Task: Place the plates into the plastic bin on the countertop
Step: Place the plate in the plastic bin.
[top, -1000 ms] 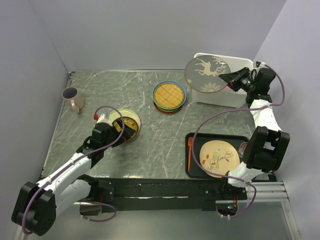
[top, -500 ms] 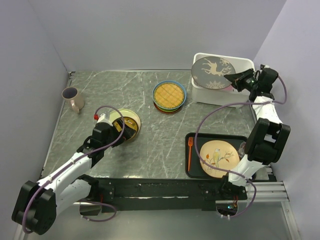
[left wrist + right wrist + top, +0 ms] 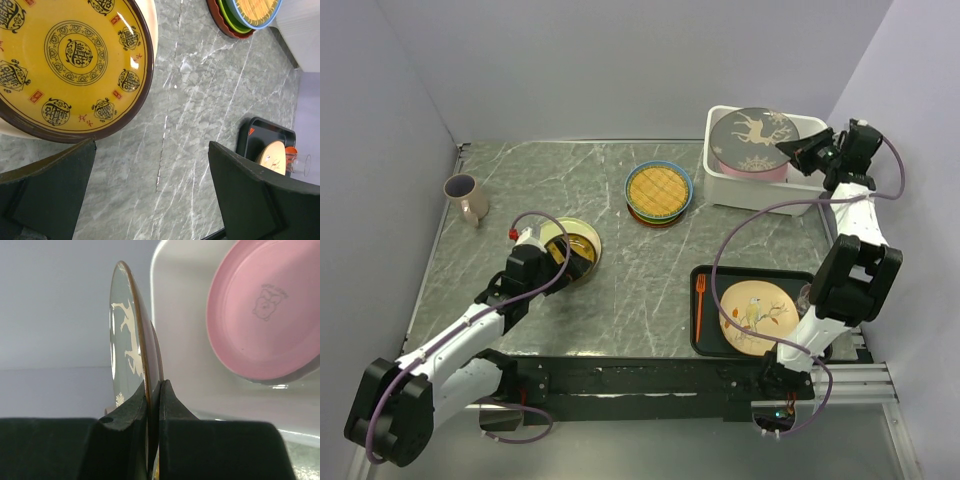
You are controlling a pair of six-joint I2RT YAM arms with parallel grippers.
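Plates, eight countable: one deer plate [image 3: 754, 138] and one pink plate [image 3: 260, 315], upper right; three in the centre stack [image 3: 659, 192]; one yellow plate [image 3: 70, 65] on one paler plate [image 3: 153, 30], left; one bird plate [image 3: 752, 315], lower right. One bin [image 3: 760, 192], tray [image 3: 705, 341], fork [image 3: 700, 302], mug [image 3: 466, 197], glass [image 3: 299, 164].

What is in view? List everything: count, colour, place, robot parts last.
deer plate: 1, dark grey, over plastic bin
pink plate: 1, pink, in bin
plastic bin: 1, white, far right
stacked plates: 3 visible, yellow-blue, green, red, centre
yellow plate: 1, brown-rimmed, by left gripper
mug: 1, beige, far left
tray: 1, black, near right
bird plate: 1, cream, on tray
fork: 1, orange, on tray
left gripper: 1, black, open
right gripper: 1, black, shut on deer plate
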